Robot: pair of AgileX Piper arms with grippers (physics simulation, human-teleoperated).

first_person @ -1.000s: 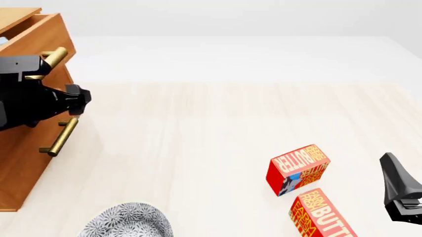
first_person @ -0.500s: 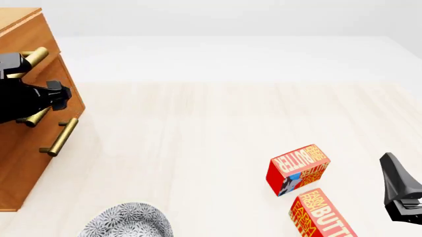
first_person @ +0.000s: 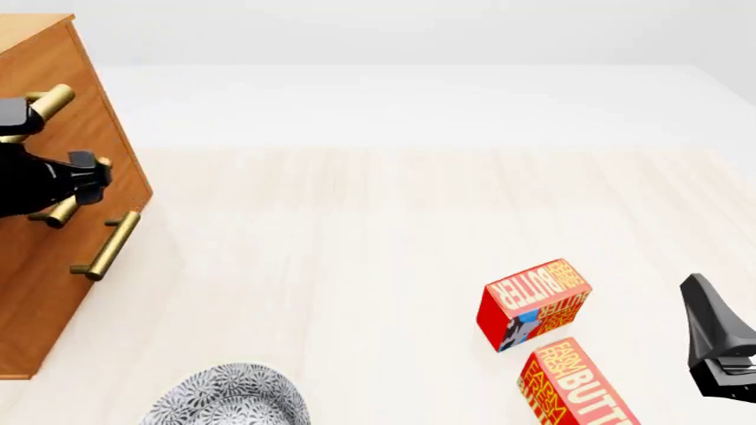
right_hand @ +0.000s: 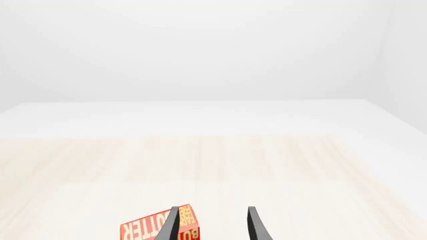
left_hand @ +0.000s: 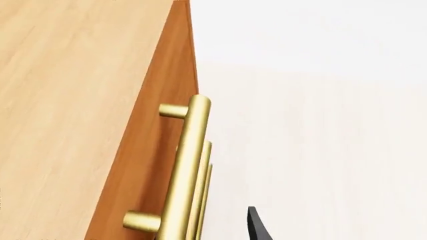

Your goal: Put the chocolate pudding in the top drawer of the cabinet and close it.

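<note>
The orange-brown cabinet (first_person: 35, 292) stands at the table's left. Its top drawer (first_person: 104, 133) sits flush with the cabinet front, its brass bar handle (first_person: 50, 99) sticking out. The chocolate pudding is not in view. My left gripper (first_person: 85, 168) is against the top drawer's handle. In the left wrist view the handle (left_hand: 187, 160) runs along the drawer front, and only one black fingertip (left_hand: 256, 226) shows beside it, set wide. My right gripper (first_person: 703, 297) hovers open and empty at the table's front right; its fingers (right_hand: 252, 222) stand apart.
Two red butter boxes lie at the front right, one upright (first_person: 534, 304) and one (first_person: 573, 385) nearer me, just left of the right gripper. A grey patterned bowl (first_person: 230, 397) sits at the front left. The lower drawer's handle (first_person: 106, 246) sticks out below the left gripper.
The top drawer has slid in from open to flush with the cabinet front. My left gripper moved left with it. The right arm and boxes have not moved.
</note>
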